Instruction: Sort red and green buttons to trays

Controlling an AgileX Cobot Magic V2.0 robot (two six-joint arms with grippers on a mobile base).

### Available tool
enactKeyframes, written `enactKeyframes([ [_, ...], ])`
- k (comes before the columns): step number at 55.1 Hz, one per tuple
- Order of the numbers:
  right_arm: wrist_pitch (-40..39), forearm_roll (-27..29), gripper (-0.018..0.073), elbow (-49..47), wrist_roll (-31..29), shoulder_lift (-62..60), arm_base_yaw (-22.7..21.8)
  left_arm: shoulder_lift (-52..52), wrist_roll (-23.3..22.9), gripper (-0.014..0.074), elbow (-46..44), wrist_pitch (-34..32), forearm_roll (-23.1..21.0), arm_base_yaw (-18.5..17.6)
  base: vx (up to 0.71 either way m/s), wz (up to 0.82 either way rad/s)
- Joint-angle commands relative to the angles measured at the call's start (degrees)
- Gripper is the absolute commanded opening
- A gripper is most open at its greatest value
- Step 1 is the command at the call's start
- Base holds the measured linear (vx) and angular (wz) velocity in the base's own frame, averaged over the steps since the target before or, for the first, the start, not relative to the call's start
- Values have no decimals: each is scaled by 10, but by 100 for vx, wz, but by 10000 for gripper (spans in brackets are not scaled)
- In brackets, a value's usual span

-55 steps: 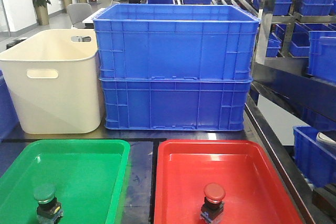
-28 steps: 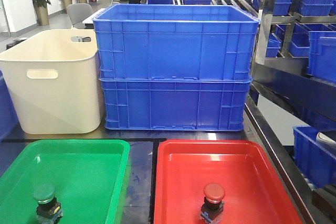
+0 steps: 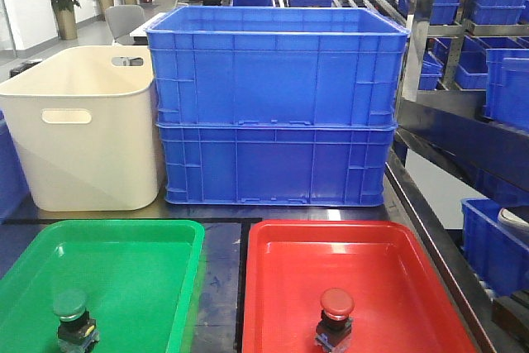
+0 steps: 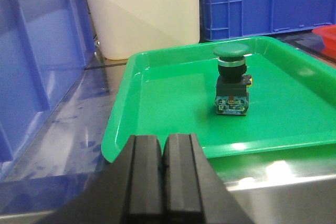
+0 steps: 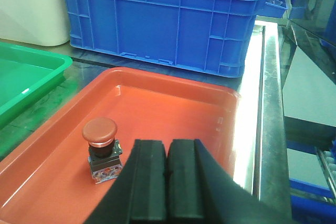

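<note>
Nothing moved; green button (image 3: 70, 304) stays in green tray (image 3: 157, 241)

1. You have a bright green tray (image 3: 157, 241) with a green-capped button (image 3: 70, 305) on a dark base.
2. Your red tray (image 3: 388, 245) carries a red-capped button (image 3: 336, 303), dark base too.
3. Behind them you see blue crates (image 3: 277, 105) and a cream tub (image 3: 83, 134).
4. Both grippers (image 4: 163, 174) (image 5: 168, 179) are black.
</note>
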Motion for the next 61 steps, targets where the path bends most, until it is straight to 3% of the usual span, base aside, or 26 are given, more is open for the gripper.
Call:
enactKeyframes([
  [1,-39,-7,-10,-17,-3,-1,-1,-7,-6,-6,-13,-43,-2,2,0,0],
  [6,-37,8,-10,-17,-8,-3,-1,-7,-6,-6,-13,-43,-2,2,0,0],
  [13,-41,112,-10,7,-37,-30,-6,-7,-6,-6,-13,-43,-2,2,0,0],
  [17,-53,167,-10,52,-87,-72,-39,-7,-6,-6,-13,-43,-2,2,0,0],
  [21,-65,205,-10,103,-97,-120,-79,-7,-6,-6,-13,-43,-2,2,0,0],
  [28,-74,200,-10,193,-95,-234,-154,-7,-6,-6,-13,-43,-2,2,0,0],
  [34,-72,195,-10,250,-95,-321,-193,-7,-6,-6,-13,-43,-2,2,0,0],
  [45,-115,173,-10,338,-97,-379,-203,-8,-6,-6,-13,-43,-2,2,0,0],
  [61,-115,155,-10,336,-107,-385,-205,-8,-6,-6,-13,-43,-2,2,0,0],
])
